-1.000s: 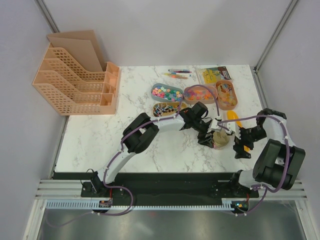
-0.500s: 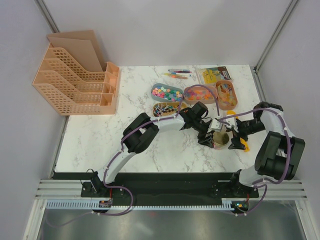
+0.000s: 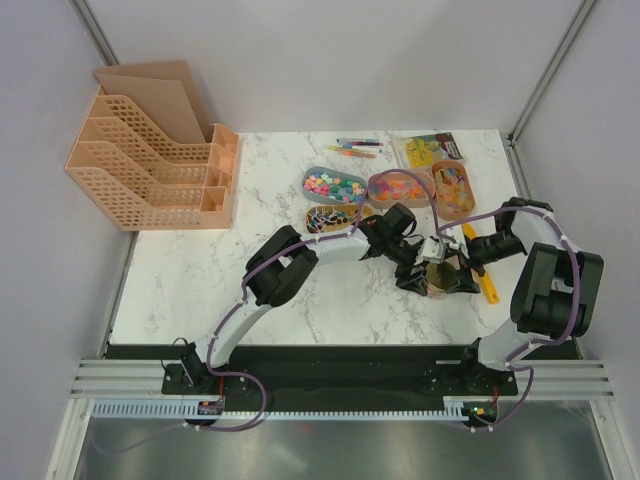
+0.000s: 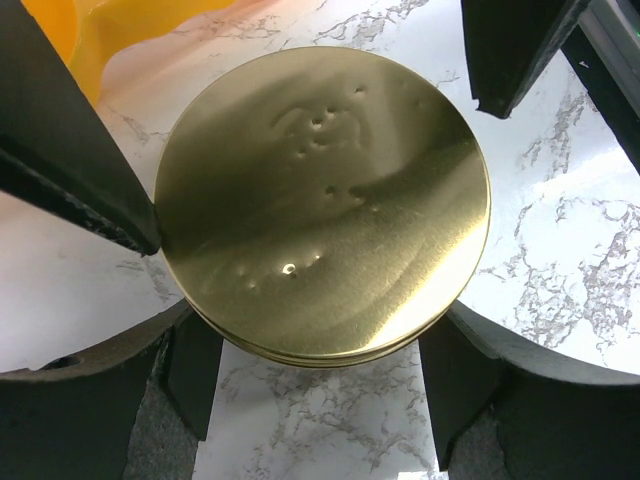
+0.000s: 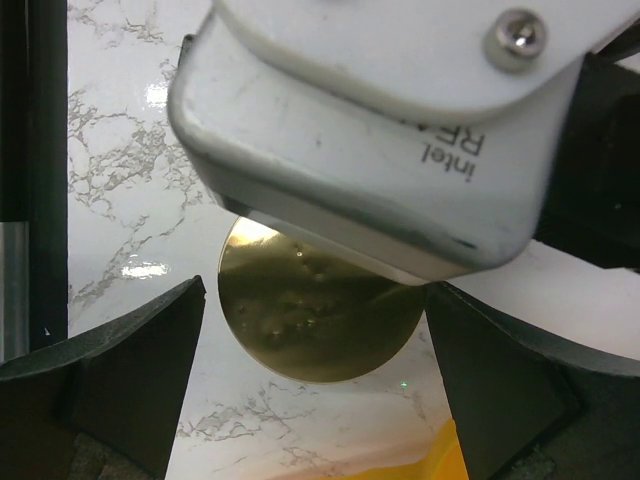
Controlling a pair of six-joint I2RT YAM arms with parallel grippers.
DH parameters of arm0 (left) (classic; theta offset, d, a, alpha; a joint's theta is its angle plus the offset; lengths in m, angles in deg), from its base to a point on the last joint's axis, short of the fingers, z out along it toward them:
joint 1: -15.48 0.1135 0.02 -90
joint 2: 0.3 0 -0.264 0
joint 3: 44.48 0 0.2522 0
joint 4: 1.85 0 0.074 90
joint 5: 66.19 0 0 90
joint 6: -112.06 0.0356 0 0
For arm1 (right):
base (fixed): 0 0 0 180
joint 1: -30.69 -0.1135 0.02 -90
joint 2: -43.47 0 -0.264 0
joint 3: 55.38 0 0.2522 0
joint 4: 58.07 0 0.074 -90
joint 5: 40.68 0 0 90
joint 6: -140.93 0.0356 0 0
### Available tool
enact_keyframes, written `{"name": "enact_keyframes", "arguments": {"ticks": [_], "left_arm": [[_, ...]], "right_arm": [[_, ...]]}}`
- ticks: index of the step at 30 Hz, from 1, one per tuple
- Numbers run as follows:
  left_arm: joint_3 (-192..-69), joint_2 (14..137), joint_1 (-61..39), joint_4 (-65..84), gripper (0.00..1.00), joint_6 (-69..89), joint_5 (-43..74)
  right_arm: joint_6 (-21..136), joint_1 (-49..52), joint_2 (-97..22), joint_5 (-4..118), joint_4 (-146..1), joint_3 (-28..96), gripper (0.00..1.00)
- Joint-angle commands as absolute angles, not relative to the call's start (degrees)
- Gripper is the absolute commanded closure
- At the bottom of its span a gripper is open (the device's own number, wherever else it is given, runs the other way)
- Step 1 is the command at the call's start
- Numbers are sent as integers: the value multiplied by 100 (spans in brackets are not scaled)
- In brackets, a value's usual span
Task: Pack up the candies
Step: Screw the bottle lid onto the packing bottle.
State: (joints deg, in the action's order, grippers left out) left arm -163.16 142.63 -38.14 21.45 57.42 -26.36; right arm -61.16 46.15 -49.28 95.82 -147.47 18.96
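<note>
Toward the right edge of the white marble tabletop (image 3: 200, 280), both arms crowd over 1 spot: a round gold-coloured tin (image 4: 320, 220) with a shiny, lightly dented top. Left gripper (image 3: 422, 272) straddles it, jaws spread wide. 1 finger (image 4: 70, 150) sits right against the rim and the other is just beside the rim on the opposite side. Whether it's actually pinching the tin, I cannot tell.

Right gripper (image 5: 315, 300) hangs on the right-edge side, jaws spread fully and gripping nothing. The tin is below it, and the left arm's white wrist camera housing (image 5: 380, 130) fills the top of its view. A yellow-orange plastic scoop (image 3: 488, 288) lies on the marble just right of the tin, beside that gripper.

And the candies (image 3: 335, 185)? Tiny bright sweets in pink, green, yellow and orange, sitting in 4 oval trays (image 3: 308, 178) near the far edge, beyond the tin and apart from both grippers. Thin coloured pens (image 3: 355, 148) and a clear packet (image 3: 430, 148) lie at the far edge behind them. A peach plastic file rack (image 3: 150, 160) stands at the far left corner.
</note>
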Motion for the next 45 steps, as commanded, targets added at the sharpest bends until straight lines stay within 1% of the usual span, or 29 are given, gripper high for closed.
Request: {"name": "enact_keyframes", "arguments": {"ticks": [1,12,18,20,24,25,28,29,31,32,34,35,40,44,45], "left_arm": [[-15360,16247,-3514,5708,93,4887,8],[-15369,16274,-3514,5708,93,4878,26],[-15395,16300,-3514,5709,93,4878,43],[-15395,16291,-3514,5717,93,4878,52],[-15395,16291,-3514,5726,93,4869,61],[-15395,16291,-3514,5717,93,4869,61],[-15395,16300,-3514,5717,93,4861,78],[-15395,16291,-3514,5717,93,4861,78],[-15395,16291,-3514,5717,93,4861,52],[-15395,16291,-3506,5717,93,4861,52],[-15404,16309,-3514,5717,93,4843,34],[-15412,16309,-3506,5717,93,4834,43],[-15404,16300,-3514,5717,94,4834,52],[-15412,16309,-3514,5717,94,4834,43],[-15413,16309,-3506,5709,94,4834,52]], "right_arm": [[-6095,4563,-5040,9827,-15235,1973,2],[-6052,4519,-5023,9459,-14823,1614,2],[-5788,4519,-4943,9528,-14531,1516,2],[-5691,4519,-5031,9564,-14540,1577,5],[-5638,4519,-5005,9520,-14566,1560,7],[-5621,4519,-4979,9502,-14566,1551,8],[-5393,4519,-4917,9441,-14523,1543,18],[-5174,4519,-4908,9415,-14496,1516,24],[-5024,4519,-4838,9327,-14426,1359,30],[-4788,4519,-4794,9222,-14330,1280,36],[-4602,4519,-4610,9116,-14066,999,41],[-4366,4519,-4531,9046,-13952,893,46],[-3767,4519,-4030,8931,-13398,305,54],[-3205,4519,-3757,8747,-13012,75,59],[-3108,4519,-3731,8703,-12985,49,62]]}}
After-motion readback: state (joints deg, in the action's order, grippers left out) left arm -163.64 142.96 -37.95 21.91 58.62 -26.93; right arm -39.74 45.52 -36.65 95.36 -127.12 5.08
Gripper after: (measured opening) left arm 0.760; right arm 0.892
